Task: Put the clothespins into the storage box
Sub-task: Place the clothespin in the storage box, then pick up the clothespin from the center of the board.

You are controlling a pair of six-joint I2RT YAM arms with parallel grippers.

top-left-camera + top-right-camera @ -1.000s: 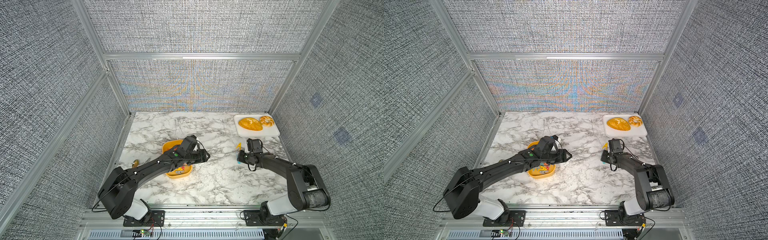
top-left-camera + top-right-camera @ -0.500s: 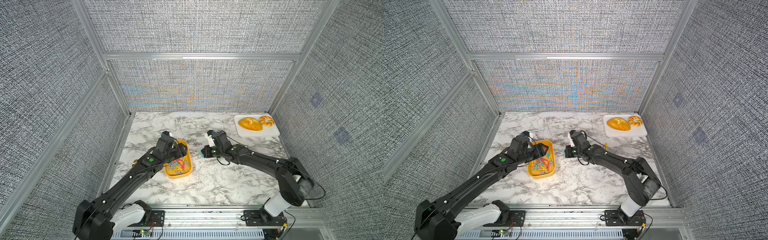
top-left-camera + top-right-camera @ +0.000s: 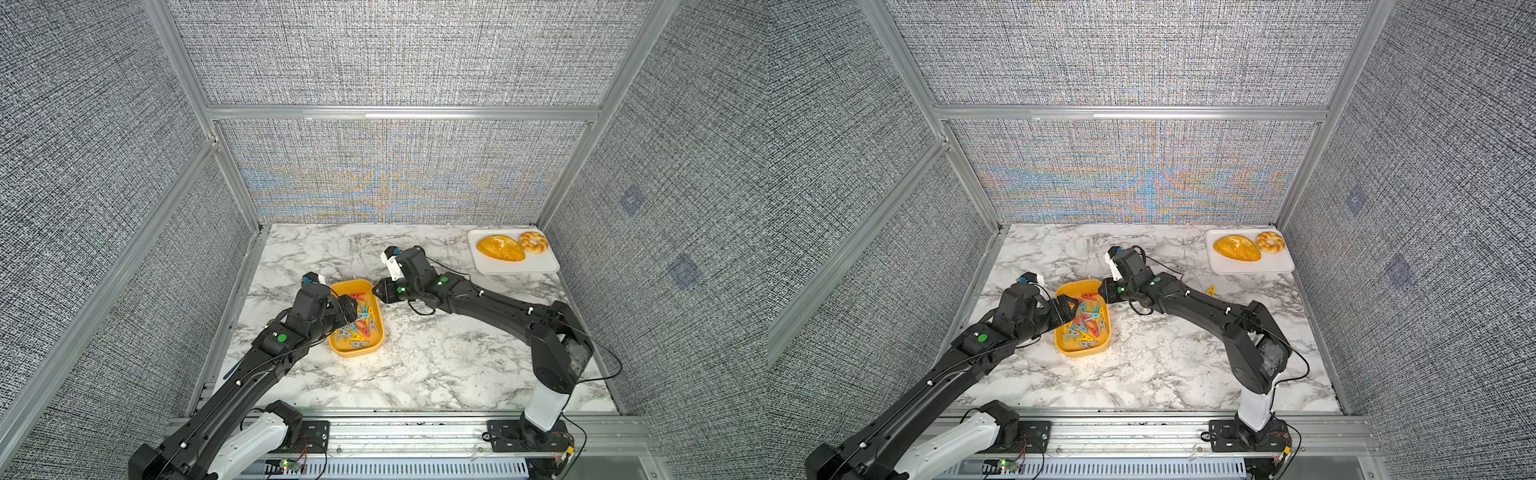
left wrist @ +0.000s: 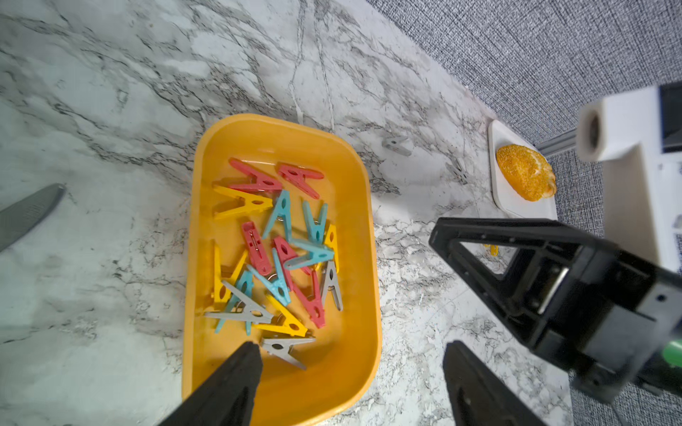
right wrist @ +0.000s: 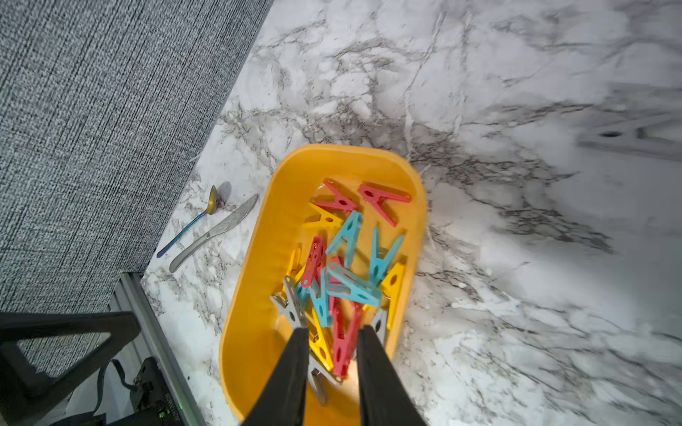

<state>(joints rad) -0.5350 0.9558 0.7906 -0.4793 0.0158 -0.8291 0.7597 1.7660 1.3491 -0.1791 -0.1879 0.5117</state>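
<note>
The left arm hides the left wall of the storage box (image 3: 355,352) in both top views, lower centre of the frame on the table (image 3: 415,374). The clothespins (image 4: 275,254) heaped inside overlap, so an exact count is uncertain: roughly eighteen. Loose ones lie outside: two grey (image 4: 396,144) and one yellow clothespin (image 3: 1211,290). The left gripper (image 4: 350,369) hangs over the box's near end, jaws wide apart, empty. The right gripper (image 5: 332,354) hovers at the box's right edge, jaws slightly parted, nothing visibly clamped. A spoon (image 5: 188,225) and knife (image 5: 214,232) lie beside the box; a white tray (image 3: 515,269) carries two breads. No legible writing.
</note>
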